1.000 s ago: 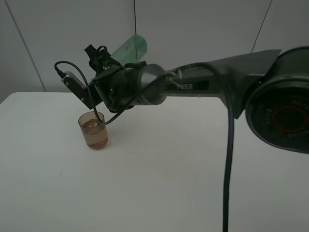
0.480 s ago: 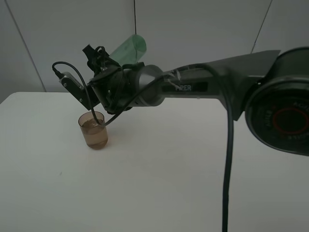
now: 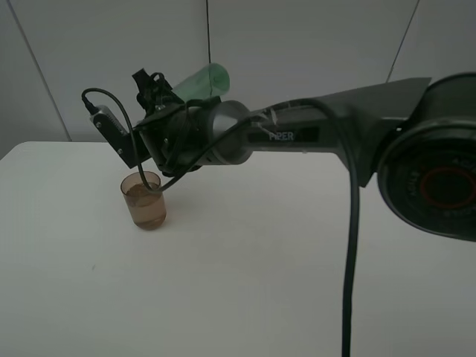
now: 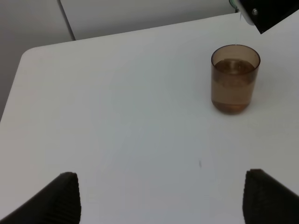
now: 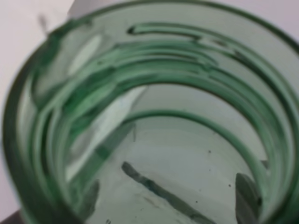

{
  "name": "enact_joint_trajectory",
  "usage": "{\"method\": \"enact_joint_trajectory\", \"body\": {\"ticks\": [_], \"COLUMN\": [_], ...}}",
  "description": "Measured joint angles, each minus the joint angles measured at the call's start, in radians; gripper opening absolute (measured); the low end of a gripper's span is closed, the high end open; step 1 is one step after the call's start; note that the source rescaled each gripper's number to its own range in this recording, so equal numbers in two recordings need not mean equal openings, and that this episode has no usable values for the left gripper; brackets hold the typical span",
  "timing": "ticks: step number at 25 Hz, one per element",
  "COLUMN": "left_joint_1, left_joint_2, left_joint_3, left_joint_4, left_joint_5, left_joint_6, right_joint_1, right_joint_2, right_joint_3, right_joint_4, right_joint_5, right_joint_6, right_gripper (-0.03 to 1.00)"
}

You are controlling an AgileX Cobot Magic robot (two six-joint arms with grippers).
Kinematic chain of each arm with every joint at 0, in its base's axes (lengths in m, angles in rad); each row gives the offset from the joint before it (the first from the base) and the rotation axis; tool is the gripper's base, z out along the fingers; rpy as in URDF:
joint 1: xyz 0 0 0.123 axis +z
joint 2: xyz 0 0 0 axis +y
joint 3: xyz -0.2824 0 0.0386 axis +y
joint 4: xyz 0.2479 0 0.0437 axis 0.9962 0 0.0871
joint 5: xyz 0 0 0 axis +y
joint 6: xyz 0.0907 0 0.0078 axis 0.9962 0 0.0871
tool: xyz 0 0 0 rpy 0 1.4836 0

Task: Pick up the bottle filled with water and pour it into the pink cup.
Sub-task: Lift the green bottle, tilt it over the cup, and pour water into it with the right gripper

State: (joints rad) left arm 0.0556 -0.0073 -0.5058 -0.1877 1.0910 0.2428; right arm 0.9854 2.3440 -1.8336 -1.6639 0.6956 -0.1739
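The pink cup (image 3: 145, 202) stands upright on the white table (image 3: 245, 282), left of the middle, with water in it. It also shows in the left wrist view (image 4: 234, 79). My right gripper (image 3: 159, 95) reaches across to the left and is shut on the green bottle (image 3: 201, 80). The bottle is held tilted above the cup, base up and to the right, neck end hidden behind the wrist. The bottle (image 5: 46, 140) fills the right wrist view from close up. My left gripper (image 4: 166, 198) is open and empty, low over the table, well short of the cup.
The right arm (image 3: 320, 130) spans the view from the right edge to above the cup, with a black cable (image 3: 351, 245) hanging down from it. Its wrist camera housing (image 4: 266, 14) shows in the left wrist view. A grey wall (image 3: 297, 44) stands behind the table.
The bottle's raised base has dropped a little, so it lies closer to level. The cup and the left gripper have not moved.
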Motion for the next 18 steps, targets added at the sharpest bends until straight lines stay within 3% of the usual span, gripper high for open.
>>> {"method": "enact_joint_trajectory", "body": {"ticks": [6, 18], "left_joint_1": [0.000, 0.000], "left_joint_2": [0.000, 0.000], "left_joint_3": [0.000, 0.000], "left_joint_4": [0.000, 0.000], "left_joint_5": [0.000, 0.000], "left_joint_6": [0.000, 0.000], "right_joint_1": [0.000, -0.008], "right_joint_2": [-0.003, -0.080], "right_joint_3": [0.000, 0.000], "right_joint_4": [0.070, 0.404], "right_joint_5": [0.001, -0.024], "right_joint_6": [0.053, 0.189], "right_gripper": [0.00, 0.00]}}
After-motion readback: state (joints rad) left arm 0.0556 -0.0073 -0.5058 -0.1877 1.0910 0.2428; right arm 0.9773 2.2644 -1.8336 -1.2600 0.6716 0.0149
